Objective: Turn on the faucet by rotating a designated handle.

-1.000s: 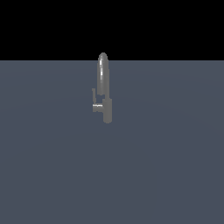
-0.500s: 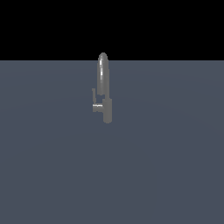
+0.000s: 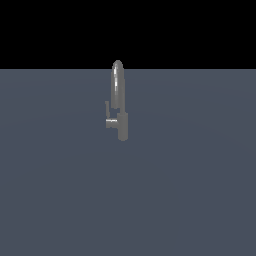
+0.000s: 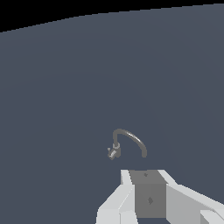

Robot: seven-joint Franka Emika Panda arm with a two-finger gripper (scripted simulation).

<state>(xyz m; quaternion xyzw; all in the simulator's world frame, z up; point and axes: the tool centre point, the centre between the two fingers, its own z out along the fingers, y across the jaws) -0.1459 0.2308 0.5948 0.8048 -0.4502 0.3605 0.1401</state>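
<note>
Where the grey worktop (image 3: 128,200) sits bare, small faucet (image 3: 120,102) standing alone, thin handle (image 3: 107,109) on the exterior view's left. Fingers (image 4: 146,192) well apart from faucet; open or closed, cannot tell.

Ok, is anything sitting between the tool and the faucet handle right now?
No. In the wrist view only bare grey floor separates the tool from the faucet and its handle.
</note>
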